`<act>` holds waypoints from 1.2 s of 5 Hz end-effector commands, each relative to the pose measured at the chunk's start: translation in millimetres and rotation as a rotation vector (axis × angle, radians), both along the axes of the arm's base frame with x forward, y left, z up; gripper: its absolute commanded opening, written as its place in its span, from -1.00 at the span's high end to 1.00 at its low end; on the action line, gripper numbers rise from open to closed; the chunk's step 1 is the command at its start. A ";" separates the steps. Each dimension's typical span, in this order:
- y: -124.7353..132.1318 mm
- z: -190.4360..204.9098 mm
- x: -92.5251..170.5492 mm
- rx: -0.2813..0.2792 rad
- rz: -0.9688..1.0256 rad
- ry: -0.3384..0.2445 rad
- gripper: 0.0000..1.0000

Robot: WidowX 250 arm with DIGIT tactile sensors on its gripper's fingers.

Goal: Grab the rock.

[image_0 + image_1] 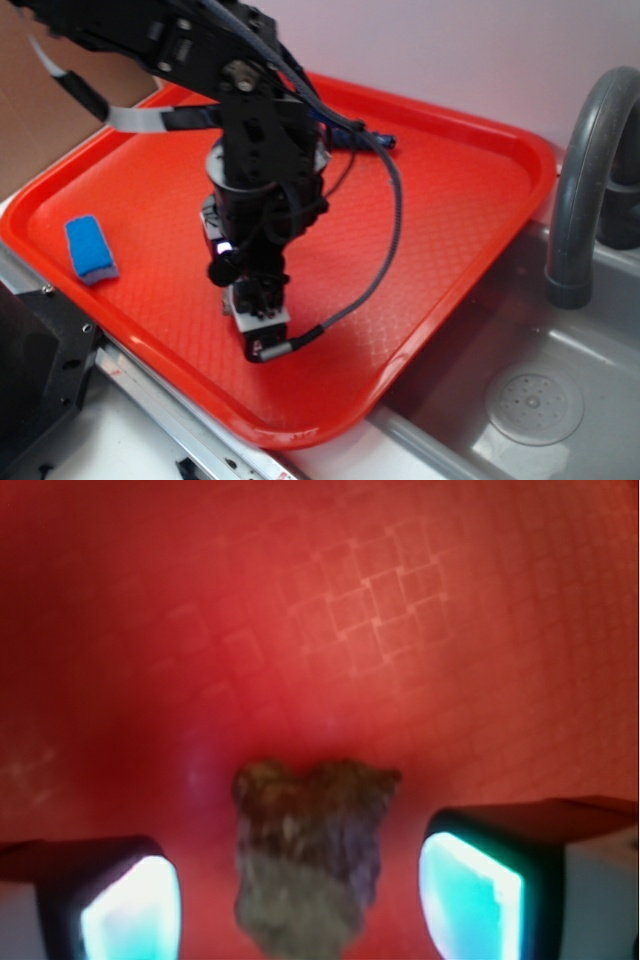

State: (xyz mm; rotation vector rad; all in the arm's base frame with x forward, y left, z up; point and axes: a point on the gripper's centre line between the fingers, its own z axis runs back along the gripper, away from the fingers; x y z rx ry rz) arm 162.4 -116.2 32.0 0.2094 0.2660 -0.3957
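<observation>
While on the red tray, rock between open pincer fingers.

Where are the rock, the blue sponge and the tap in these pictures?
rock (308,855): wrist view, middle of its rough face, between the gripper fingers.
sponge (90,249): exterior view, centre of its top, on the tray's left side.
tap (585,170): exterior view, on its curved grey neck.
</observation>
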 end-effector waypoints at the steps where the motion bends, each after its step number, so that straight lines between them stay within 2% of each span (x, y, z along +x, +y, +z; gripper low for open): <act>1: 0.7 -5.8 7.6 -0.084 0.068 0.122 -1.00; 2: 5.0 -3.9 7.6 -0.127 0.071 0.143 1.00; 3: 7.6 4.4 6.0 -0.137 0.059 0.127 1.00; 4: 13.1 15.4 3.7 -0.134 0.060 0.136 1.00; 5: 24.5 50.4 11.8 -0.112 0.121 0.061 1.00; 6: 40.3 100.5 23.9 -0.127 0.191 -0.091 1.00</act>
